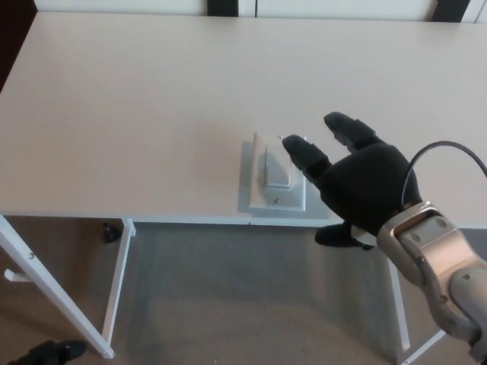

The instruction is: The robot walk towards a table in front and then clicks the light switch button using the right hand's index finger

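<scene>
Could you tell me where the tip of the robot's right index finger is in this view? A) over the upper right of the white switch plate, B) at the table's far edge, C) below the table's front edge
A: the black right hand reaches in from the right, its index fingertip over the upper right corner of the white rectangular light switch plate on the white table.

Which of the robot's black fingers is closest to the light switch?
The lower-left finger of the right hand: its tip reaches the light switch. The other finger points past it, and the thumb hangs off the table's edge.
</scene>
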